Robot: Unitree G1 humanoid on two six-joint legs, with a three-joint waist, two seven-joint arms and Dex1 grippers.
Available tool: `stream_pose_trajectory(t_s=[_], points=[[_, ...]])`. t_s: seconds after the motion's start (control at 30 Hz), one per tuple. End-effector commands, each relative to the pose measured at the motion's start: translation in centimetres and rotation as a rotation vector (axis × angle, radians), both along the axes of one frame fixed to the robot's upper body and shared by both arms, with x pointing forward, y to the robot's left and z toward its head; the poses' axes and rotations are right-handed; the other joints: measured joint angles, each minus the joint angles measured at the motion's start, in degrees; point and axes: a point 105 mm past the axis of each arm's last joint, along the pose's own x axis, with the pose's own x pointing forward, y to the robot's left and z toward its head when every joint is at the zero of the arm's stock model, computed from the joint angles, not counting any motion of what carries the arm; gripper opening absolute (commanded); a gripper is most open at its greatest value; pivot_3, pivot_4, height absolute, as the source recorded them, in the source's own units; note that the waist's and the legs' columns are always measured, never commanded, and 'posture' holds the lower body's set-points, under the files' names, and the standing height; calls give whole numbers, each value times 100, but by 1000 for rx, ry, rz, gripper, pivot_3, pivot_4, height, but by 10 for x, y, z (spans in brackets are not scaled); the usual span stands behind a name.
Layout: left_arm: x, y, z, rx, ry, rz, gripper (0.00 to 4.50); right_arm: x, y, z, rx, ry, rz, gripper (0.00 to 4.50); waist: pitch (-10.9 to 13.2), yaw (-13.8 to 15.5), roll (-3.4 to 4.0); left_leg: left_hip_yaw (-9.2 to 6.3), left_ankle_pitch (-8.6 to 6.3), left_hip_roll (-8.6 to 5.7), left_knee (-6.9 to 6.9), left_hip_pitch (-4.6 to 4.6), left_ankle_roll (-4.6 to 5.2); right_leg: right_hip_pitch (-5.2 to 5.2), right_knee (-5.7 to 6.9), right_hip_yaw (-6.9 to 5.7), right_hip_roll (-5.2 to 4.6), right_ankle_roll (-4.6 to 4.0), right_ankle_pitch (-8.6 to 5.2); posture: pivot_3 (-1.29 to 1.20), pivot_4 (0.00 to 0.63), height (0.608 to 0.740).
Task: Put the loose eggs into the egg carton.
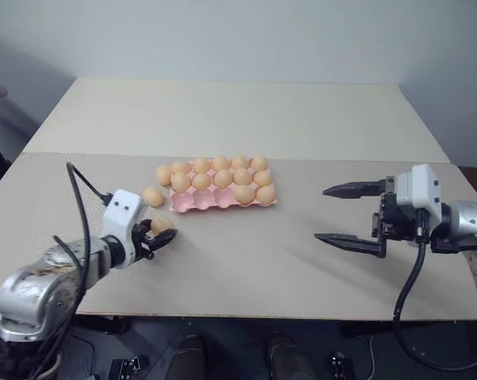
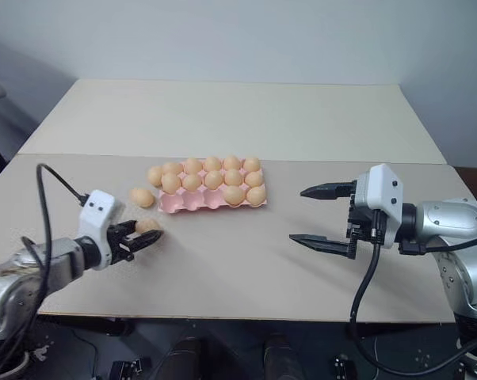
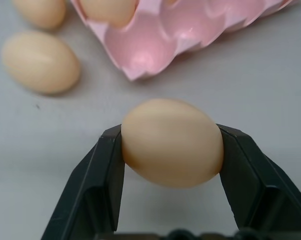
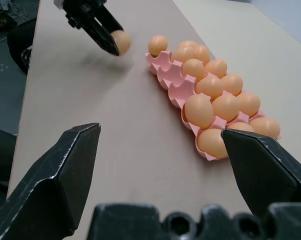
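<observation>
The left gripper [image 1: 161,235] is clenched on one egg [image 3: 172,142], its two black fingers [image 3: 103,175] pressing the egg's sides, near the table's [image 1: 246,261] front-left part. Just beyond it, a second loose egg [image 1: 152,196] lies on the table beside the left short edge of the pink egg carton [image 1: 192,205]; a third egg [image 1: 164,175] sits by the carton's far-left corner, whether in a cup or outside I cannot tell. The carton holds many eggs, with its front-row cups toward the left empty. The right gripper [image 1: 353,215] hovers well to the right of the carton, jaws spread wide with nothing between them. Bare tabletop stretches between carton and right gripper, and along the front edge.
</observation>
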Motion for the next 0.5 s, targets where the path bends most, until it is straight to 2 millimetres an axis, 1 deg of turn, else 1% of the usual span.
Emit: stream_pose_trajectory(t_s=[0.03, 0.1, 0.27, 0.4, 0.5], points=[[10, -11, 23, -9, -96, -74, 2509, -4, 3, 13, 14, -66, 18, 4500, 0, 24, 0, 0, 0, 0, 0, 2, 0, 4, -4, 0, 0, 0, 0, 0, 150, 740], [20, -18, 27, -15, -108, -102, 2509, -6, 4, 14, 26, -70, 25, 4500, 0, 52, 0, 0, 0, -1, 0, 7, 0, 15, -10, -2, 0, 1, 0, 0, 150, 740], [57, -49, 37, -33, -165, -188, 2509, -7, 3, 16, 34, -82, 17, 4500, 0, 107, 0, -2, 0, -2, 3, 12, 0, 30, -22, -6, 0, 3, 1, 0, 150, 740], [78, -68, 33, -36, -155, -236, 2509, -9, 4, 16, 37, -85, 10, 4500, 0, 97, -1, -4, 0, -3, 9, 9, 0, 33, -28, -7, 0, 5, 2, 0, 150, 740], [85, -82, 28, -30, -139, -280, 2509, -10, 4, 15, 36, -85, -2, 4500, 0, 76, 0, -4, 0, -3, 10, 9, 1, 31, -27, -5, 2, 5, 2, 0, 150, 740]])
